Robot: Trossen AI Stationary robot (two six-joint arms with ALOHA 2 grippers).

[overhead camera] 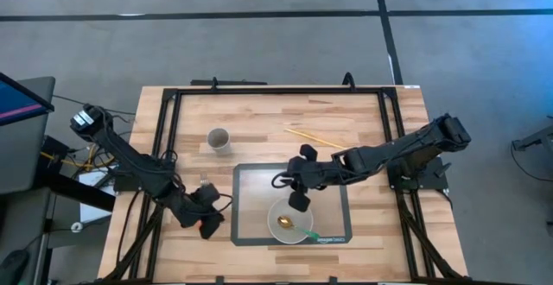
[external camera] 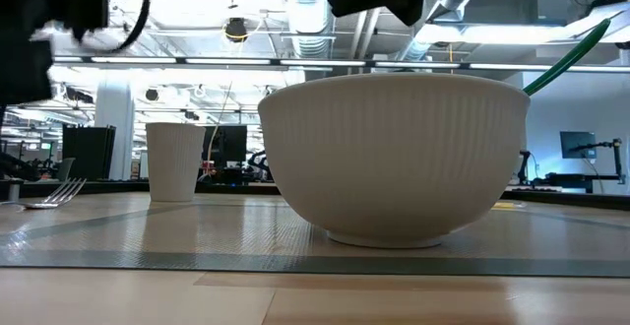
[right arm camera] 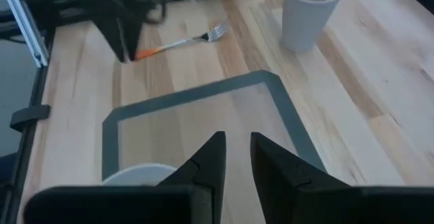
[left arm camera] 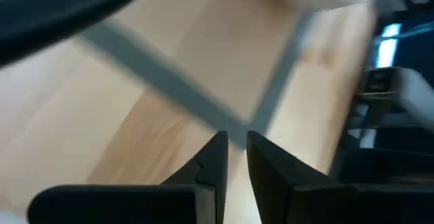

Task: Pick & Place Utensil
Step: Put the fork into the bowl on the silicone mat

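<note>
A white bowl [overhead camera: 289, 222] stands on the grey mat [overhead camera: 251, 177]. In it lies a spoon [overhead camera: 298, 227] whose green handle [external camera: 566, 59] leans over the rim. A fork [right arm camera: 180, 42] with an orange handle lies on the wood left of the mat, tines toward the far edge. My right gripper [overhead camera: 298, 200] hangs above the bowl's far rim, slightly open and empty [right arm camera: 236, 149]. My left gripper [overhead camera: 210, 224] hovers at the mat's left edge near the fork's handle end, slightly open, with nothing between its fingers [left arm camera: 237, 149].
A white paper cup [overhead camera: 219, 139] stands upright on the wood beyond the mat's far left corner. A pair of chopsticks [overhead camera: 315, 138] lies past the mat's far edge. Black frame rails [overhead camera: 168, 138] run along the table's sides.
</note>
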